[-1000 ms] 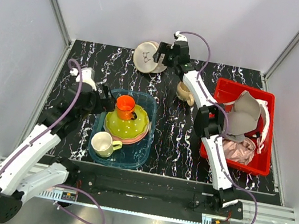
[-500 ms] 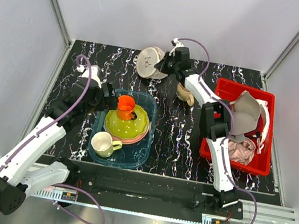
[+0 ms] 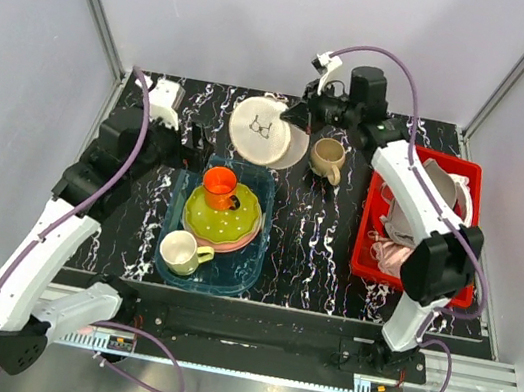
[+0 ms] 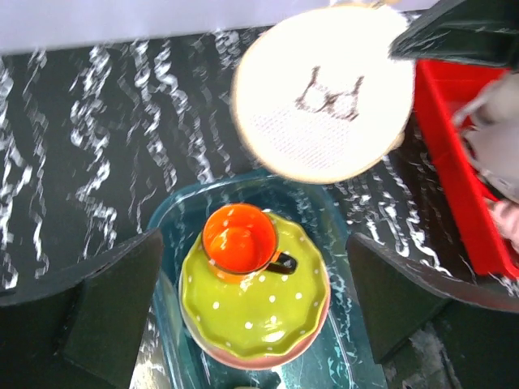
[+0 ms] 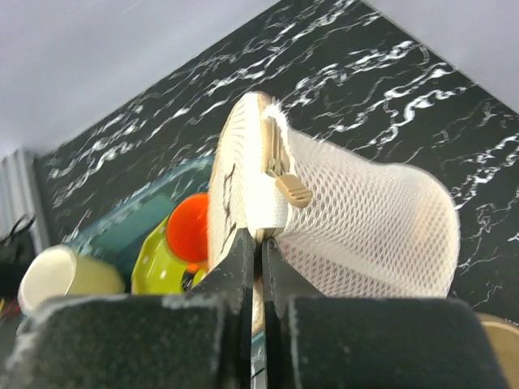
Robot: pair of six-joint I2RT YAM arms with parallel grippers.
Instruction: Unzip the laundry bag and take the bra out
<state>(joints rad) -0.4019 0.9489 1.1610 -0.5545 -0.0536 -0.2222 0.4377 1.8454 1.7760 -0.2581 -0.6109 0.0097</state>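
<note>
Right wrist view is showing the right pincer point(image 5: 259, 243) clenching the laundry bag point(image 5: 357, 219) by its rim seam, just beneath the tan zipper pull point(image 5: 293, 191), at the far tabletop point(image 3: 135, 224) beside the beige mug point(image 3: 327, 159). The left pincer point(image 3: 196, 141) is hovering released nearby. It should be taking only that pull and running it along the braced seam, the bra presumably lying inside, unseen.

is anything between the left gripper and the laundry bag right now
Nothing visible does. In the top view only bare table lies between the open left gripper and the laundry bag, which the right gripper pinches at its rim. The orange cup in the blue bin sits just nearer than that line.
</note>
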